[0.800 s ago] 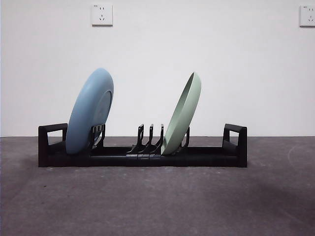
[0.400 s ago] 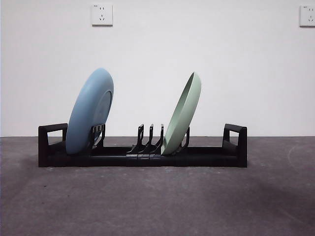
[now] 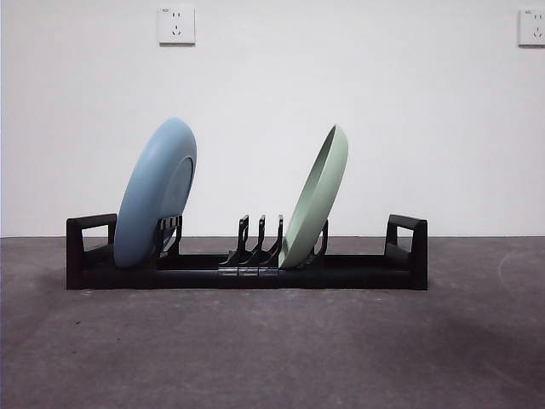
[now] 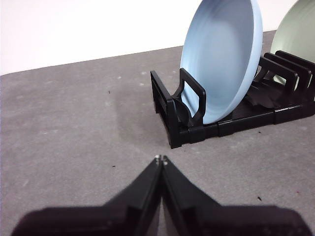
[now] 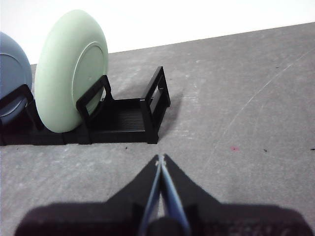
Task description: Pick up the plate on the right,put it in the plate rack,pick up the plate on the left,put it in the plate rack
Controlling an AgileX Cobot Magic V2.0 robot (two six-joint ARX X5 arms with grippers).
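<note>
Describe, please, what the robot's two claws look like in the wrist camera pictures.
Both are matte black. The left claw has two wedge-shaped jaws tapering from a broad dark base to a fine point, with small pale specks at the tips. The right claw has the same tapered shape, with bluish inner faces showing along the seam. No cables or markings are visible.

Pale blue plate (image 3: 156,194) and pale green plate (image 3: 317,198) in a black plate rack (image 3: 247,271).

Both plates are plain, unpatterned; the bench (image 3: 272,349) is mottled dark grey, the wall (image 3: 409,111) white with white sockets (image 3: 176,25).
</note>
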